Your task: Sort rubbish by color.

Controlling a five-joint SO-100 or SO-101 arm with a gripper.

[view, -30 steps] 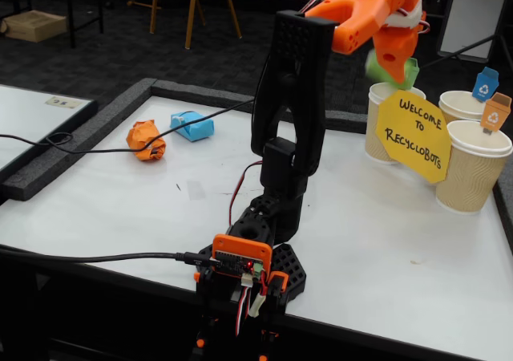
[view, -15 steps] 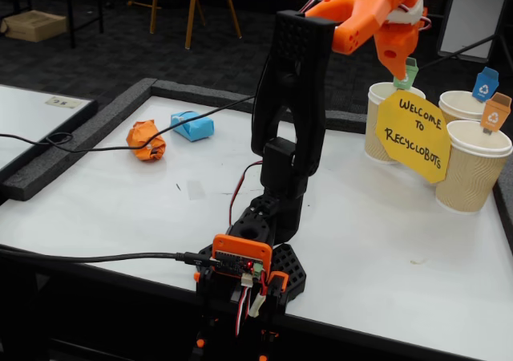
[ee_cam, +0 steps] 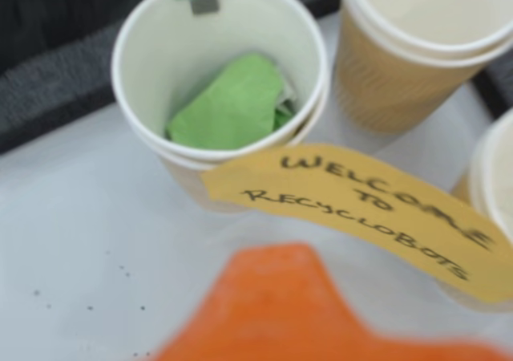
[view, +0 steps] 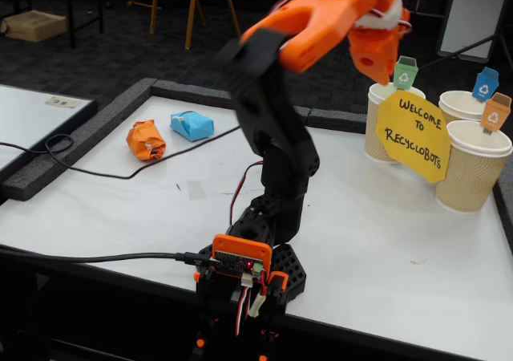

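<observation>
1. I take the yellow sign (view: 414, 135) as my landmark. It leans across the front of the paper cups, facing the arm's side of the table, so the welcome lettering is readable from the fixed view.

2. The cup with the green tag (ee_cam: 219, 88) stands just behind the sign's left end in the wrist view. A green paper wad (ee_cam: 233, 104) lies inside it, so green looks sorted, judging by the matching tag (view: 405, 73).

3. The gripper (view: 374, 64) hangs high, up and to the left of the sign in the fixed view, near the green tag. I see nothing between its fingers, but I cannot tell from either view whether the jaws are parted or closed; the wrist view shows only a blurred orange finger at the bottom edge.

4. The orange wad (view: 145, 139) and the light blue wad (view: 191, 125) lie on the white table (view: 385, 249) far left of the sign, close to each other near the table's back edge. Both are unsorted.

5. The cups with the blue tag (view: 485, 83) and the orange tag (view: 496, 112) stand behind the sign's right end, presumably waiting for those two colours.

6. A black cable (view: 96, 168) runs past the orange wad; I would mind it when reaching there.
</observation>
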